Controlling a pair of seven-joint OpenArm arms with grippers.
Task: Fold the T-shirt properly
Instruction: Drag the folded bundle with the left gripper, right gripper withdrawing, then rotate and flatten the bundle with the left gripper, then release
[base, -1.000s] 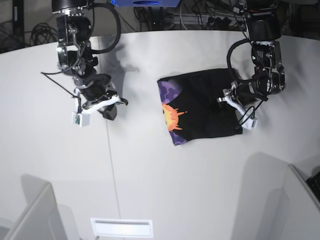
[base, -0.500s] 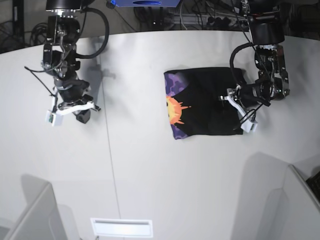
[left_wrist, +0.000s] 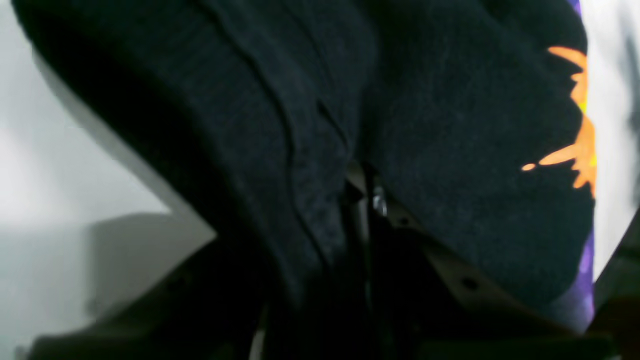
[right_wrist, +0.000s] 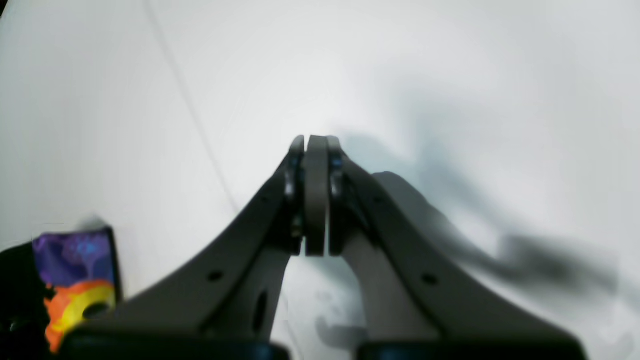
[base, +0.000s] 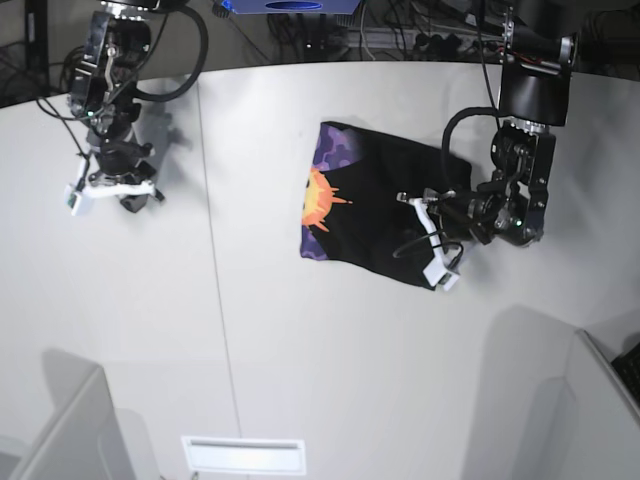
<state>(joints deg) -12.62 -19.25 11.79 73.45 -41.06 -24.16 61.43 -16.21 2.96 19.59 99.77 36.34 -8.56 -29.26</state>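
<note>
Shifted left and turned since half a second ago: folded black cloth T-shirt (base: 375, 215) with orange-yellow sun and purple print, now lying slanted on the white counter (base: 300, 370), printed edge toward the left, far corner higher than before. Moved along with it: left hand (base: 428, 232), now at the near right edge of the shirt, closed on the black cloth. Seen from the left wrist view as dark folds (left_wrist: 310, 150) bunched right around the left hand (left_wrist: 367, 200), with the orange print at the right edge of the picture. Withdrawn farther toward the far left corner: right hand (base: 128, 190), well apart from the shirt, holding nothing. From the right wrist view, both fingers (right_wrist: 317, 200) pressed flat together above bare counter (right_wrist: 450, 75), with the purple and orange print just visible at the lower left.
</note>
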